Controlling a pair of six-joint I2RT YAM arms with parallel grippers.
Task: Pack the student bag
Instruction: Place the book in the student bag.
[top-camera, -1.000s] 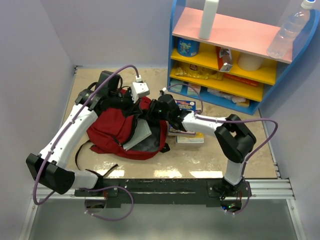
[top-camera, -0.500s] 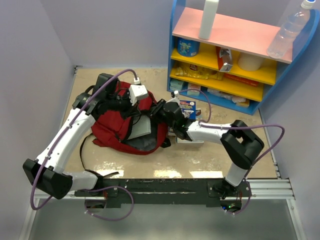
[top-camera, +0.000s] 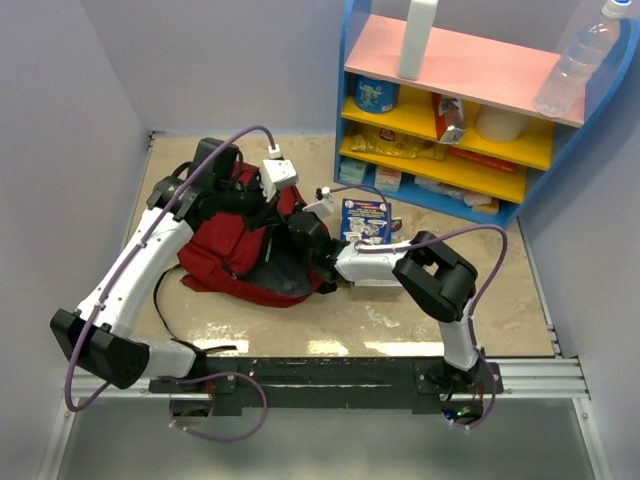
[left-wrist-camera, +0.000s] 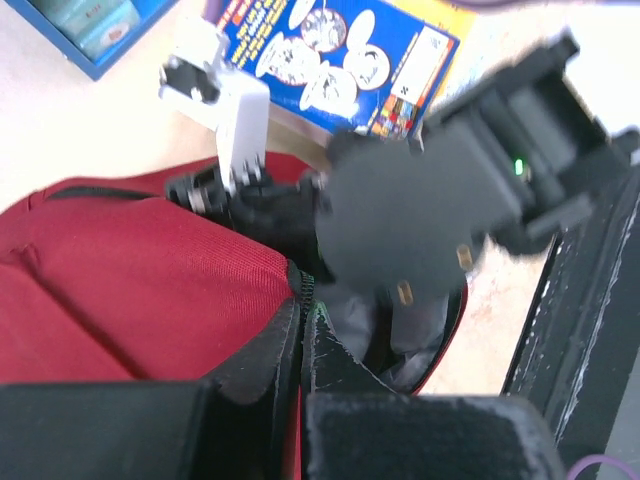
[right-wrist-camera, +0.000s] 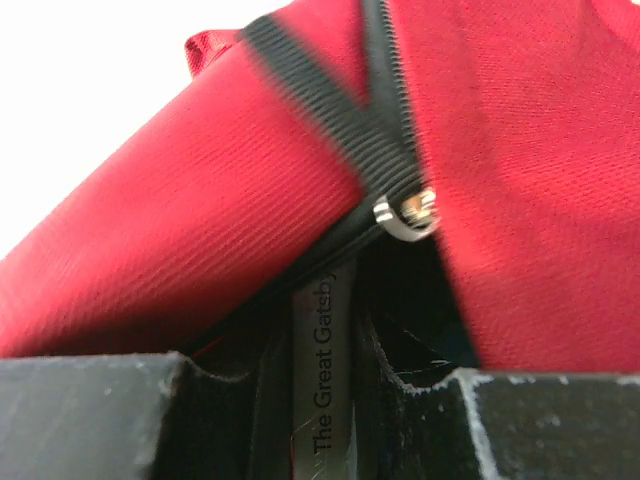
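The dark red student bag (top-camera: 225, 250) lies on the table with its mouth facing right. My left gripper (top-camera: 268, 212) is shut on the bag's upper zipper edge (left-wrist-camera: 298, 290) and holds the mouth open. My right gripper (top-camera: 303, 240) is inside the mouth, under the red flap (right-wrist-camera: 180, 250). It is shut on the spine of a grey book (right-wrist-camera: 322, 380) lettered "The Great Gatsby". The book is hidden in the top view. The left wrist view shows the right gripper's dark body (left-wrist-camera: 420, 200) in the opening, with grey lining (left-wrist-camera: 410, 335) below it.
A blue picture book (top-camera: 365, 220) lies on another book (top-camera: 382, 278) just right of the bag; it also shows in the left wrist view (left-wrist-camera: 330, 60). A blue shelf unit (top-camera: 450, 150) with snacks and bottles stands at the back right. Black straps (top-camera: 160, 300) trail to the bag's left.
My right gripper has moved left into the bag's mouth with the grey book, which now no longer shows from above. My left gripper has kept its hold on the bag's edge.
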